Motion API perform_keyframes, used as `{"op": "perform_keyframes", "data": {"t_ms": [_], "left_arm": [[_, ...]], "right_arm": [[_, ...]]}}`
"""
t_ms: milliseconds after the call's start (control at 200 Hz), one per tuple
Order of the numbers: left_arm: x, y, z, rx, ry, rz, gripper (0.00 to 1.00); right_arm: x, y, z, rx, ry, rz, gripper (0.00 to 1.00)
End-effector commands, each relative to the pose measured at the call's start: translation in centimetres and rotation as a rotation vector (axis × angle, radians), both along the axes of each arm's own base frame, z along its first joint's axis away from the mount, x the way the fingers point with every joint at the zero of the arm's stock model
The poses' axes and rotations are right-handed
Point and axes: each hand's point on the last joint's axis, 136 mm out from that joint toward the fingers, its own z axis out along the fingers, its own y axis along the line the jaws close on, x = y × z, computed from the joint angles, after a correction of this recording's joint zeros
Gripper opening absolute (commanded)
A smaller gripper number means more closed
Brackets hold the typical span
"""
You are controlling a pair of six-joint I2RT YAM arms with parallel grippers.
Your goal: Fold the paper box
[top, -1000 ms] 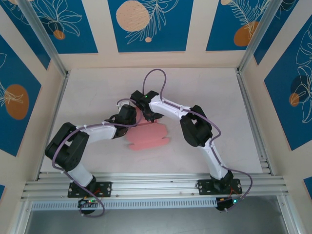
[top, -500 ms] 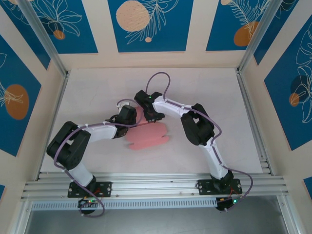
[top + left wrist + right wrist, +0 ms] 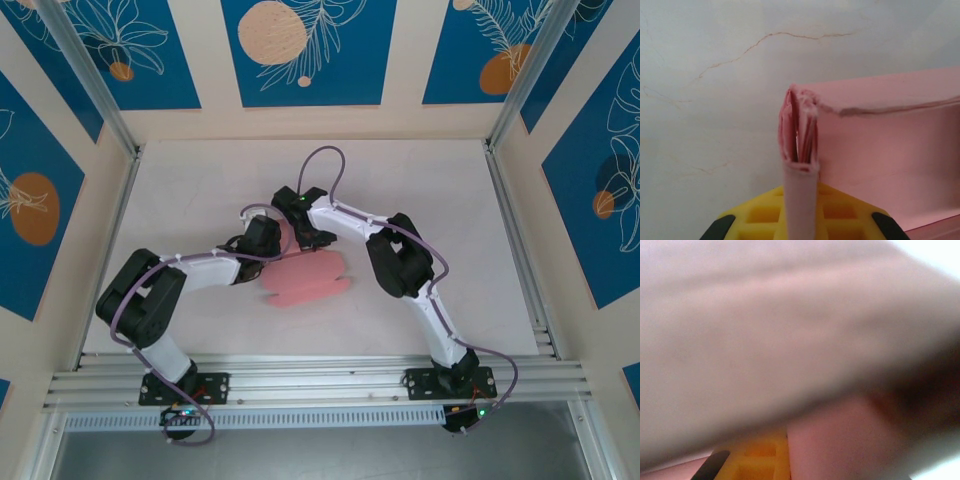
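The paper box (image 3: 306, 279) is a pink card cut-out with tabbed edges, lying mid-table with its far part lifted. My left gripper (image 3: 280, 241) is at its far left corner. In the left wrist view this gripper (image 3: 800, 161) is shut on a crumpled fold of the pink card, and a raised pink panel (image 3: 885, 145) stands to its right. My right gripper (image 3: 308, 237) hovers over the same far edge, close beside the left one. The right wrist view is blurred, with pink card (image 3: 850, 440) right against the lens, so how its jaws stand is unclear.
The white tabletop (image 3: 200, 180) is fenced by aluminium rails (image 3: 520, 250) at the sides and at the near edge. Blue patterned walls stand behind them. Both arms reach inward and nearly touch above the card.
The right gripper came down a little at the box's far edge. The left arm and the sheet have barely moved.
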Motion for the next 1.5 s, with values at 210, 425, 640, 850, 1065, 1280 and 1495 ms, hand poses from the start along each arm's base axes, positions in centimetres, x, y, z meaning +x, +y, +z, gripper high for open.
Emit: {"op": "perform_keyframes", "data": {"t_ms": [210, 425, 640, 850, 1065, 1280, 1495], "left_arm": [[1.7, 1.1, 1.6, 0.040, -0.038, 0.054, 0.15], [1.9, 1.9, 1.1, 0.122, -0.019, 0.064, 0.15], [2.5, 1.8, -0.3, 0.161, 0.019, 0.066, 0.17], [2.9, 2.5, -0.7, 0.251, 0.055, 0.077, 0.17], [3.0, 1.0, -1.5, 0.187, 0.085, 0.046, 0.13], [3.2, 0.9, -2.5, 0.268, 0.155, 0.024, 0.07], [3.1, 2.3, -3.3, 0.497, 0.291, -0.015, 0.06]], "right_arm": [[-1.9, -4.2, -1.8, -0.199, 0.091, 0.027, 0.11], [-2.3, -3.2, -1.4, -0.149, 0.106, 0.047, 0.11], [-2.9, -2.3, -0.9, -0.107, 0.107, 0.065, 0.11], [-3.6, -1.4, -0.8, -0.067, 0.127, 0.084, 0.11], [-3.5, -0.4, -1.0, 0.004, 0.148, 0.101, 0.12], [-2.8, 0.5, -1.3, 0.093, 0.179, 0.108, 0.12], [-2.8, 1.5, -1.3, 0.183, 0.225, 0.127, 0.14]]}}
